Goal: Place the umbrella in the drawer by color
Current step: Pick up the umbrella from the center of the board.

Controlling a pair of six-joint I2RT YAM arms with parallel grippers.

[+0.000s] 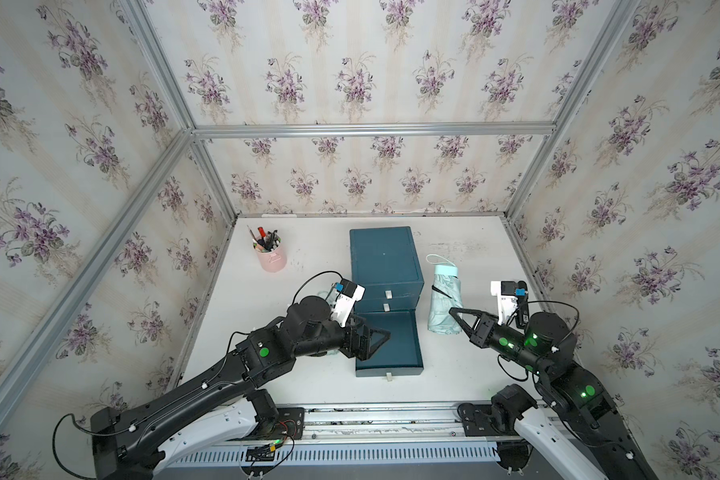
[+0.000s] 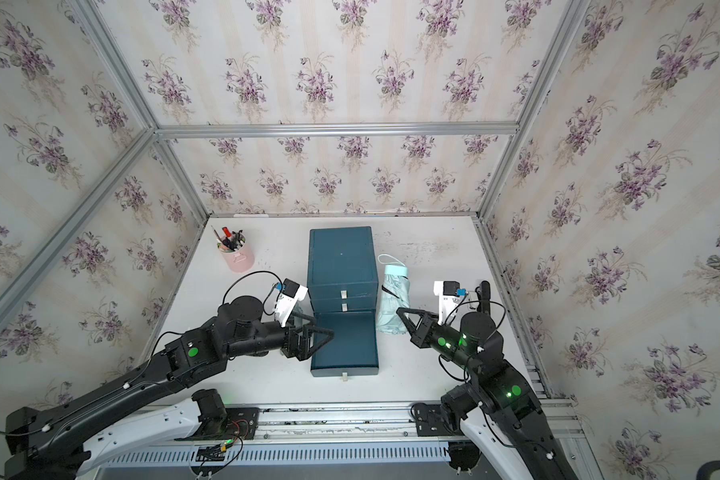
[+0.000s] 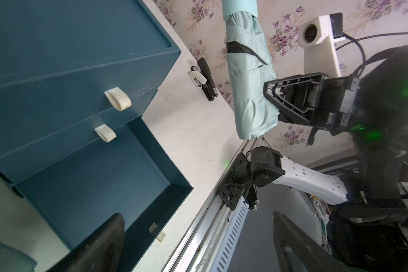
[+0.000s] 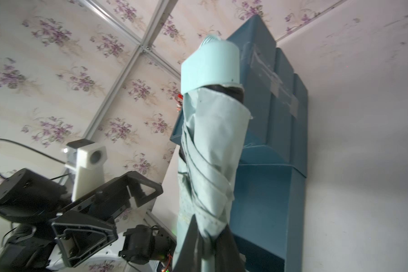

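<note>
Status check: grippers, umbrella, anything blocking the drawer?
Left gripper open, over open bottom drawer. Right gripper shut on mint umbrella, fabric end, beside cabinet. Drawer empty; left gripper in the way.

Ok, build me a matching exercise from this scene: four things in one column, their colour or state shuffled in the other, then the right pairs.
1. umbrella
2. bottom drawer
3. pen cup
4. left gripper

a. fingers spread apart
b. pulled out
c. pink, upright
d. pinched by the right gripper

Pairs: 1-d, 2-b, 3-c, 4-a.
</note>
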